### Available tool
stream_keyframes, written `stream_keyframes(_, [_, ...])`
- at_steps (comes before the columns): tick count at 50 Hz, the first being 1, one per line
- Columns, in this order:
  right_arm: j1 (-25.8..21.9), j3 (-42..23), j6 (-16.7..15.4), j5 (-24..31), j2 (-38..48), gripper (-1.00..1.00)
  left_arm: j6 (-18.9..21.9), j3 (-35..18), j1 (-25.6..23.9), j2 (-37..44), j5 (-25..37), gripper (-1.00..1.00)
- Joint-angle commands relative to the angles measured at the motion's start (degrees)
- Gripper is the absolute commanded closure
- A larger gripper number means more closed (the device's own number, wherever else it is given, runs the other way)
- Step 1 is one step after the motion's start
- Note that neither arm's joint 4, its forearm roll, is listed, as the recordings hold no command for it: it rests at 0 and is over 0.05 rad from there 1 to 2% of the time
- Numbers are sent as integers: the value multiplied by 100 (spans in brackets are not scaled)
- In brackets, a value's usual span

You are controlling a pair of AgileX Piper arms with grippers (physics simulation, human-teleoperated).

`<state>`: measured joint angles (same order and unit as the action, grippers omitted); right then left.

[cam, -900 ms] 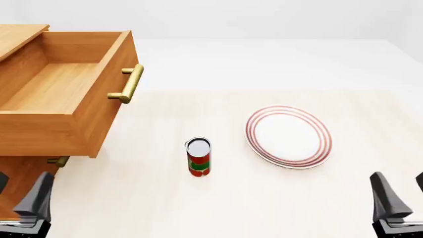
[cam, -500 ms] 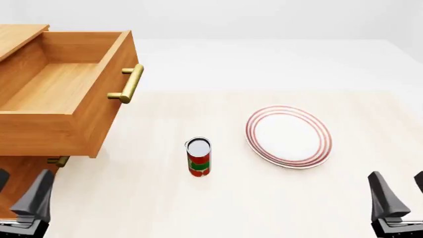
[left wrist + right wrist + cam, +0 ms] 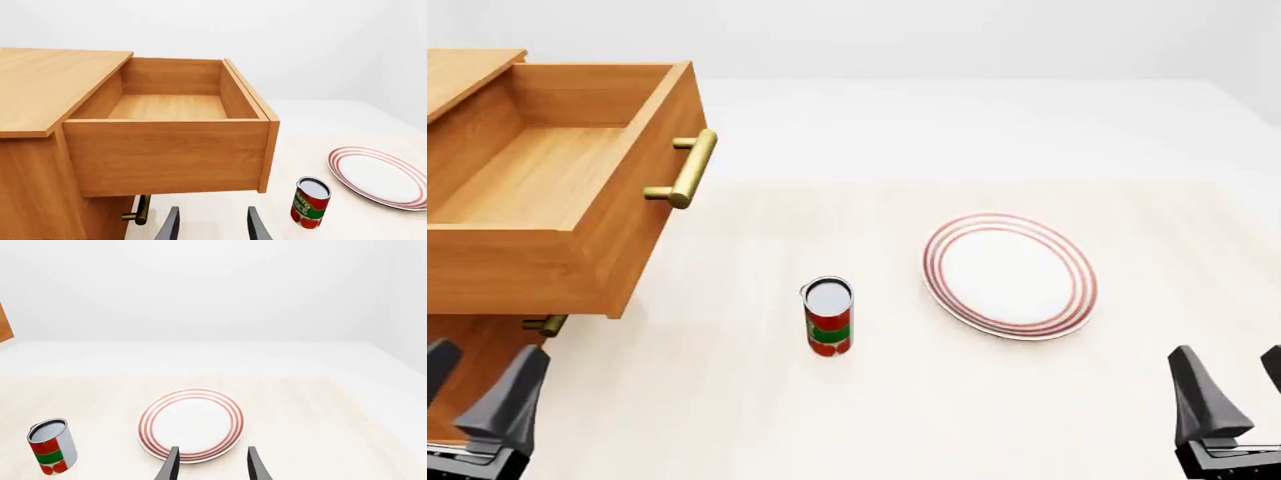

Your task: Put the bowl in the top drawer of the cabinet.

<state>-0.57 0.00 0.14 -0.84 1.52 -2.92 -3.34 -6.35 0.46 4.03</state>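
Counter (image 3: 961, 400): can (image 3: 827, 316) upright, plate (image 3: 1010, 276) beside it. Top drawer (image 3: 554, 190) pulled out of cabinet (image 3: 40, 85), empty. Left tool (image 3: 474, 400), right tool (image 3: 1228, 395) spread, holding nothing, cut off at frame edge.

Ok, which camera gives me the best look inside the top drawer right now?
The left wrist view: it looks straight into the open top drawer, showing its bare floor and all four walls, with no bowl in sight. The front view shows the top drawer from above, cut off at the left edge. The right wrist view shows only a sliver of wood at its edge.
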Motion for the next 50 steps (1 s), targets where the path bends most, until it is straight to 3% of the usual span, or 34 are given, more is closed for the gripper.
stream_keyframes(1, [11, -6, -2, 8, -23, -100, -86, -191, -150, 408, 282, -100])
stream_keyframes(9, [11, -6, -1, 9, -26, -100, -116, -634, -537, 128, 1201, -100])
stream_keyframes(23, [11, -6, 0, 9, -24, -100, -53, -1221, -1192, -11, 2082, -100])
stream_keyframes(50, [12, -6, -1, 10, -26, -100, -176, -1647, -2727, 790, 2477, -100])
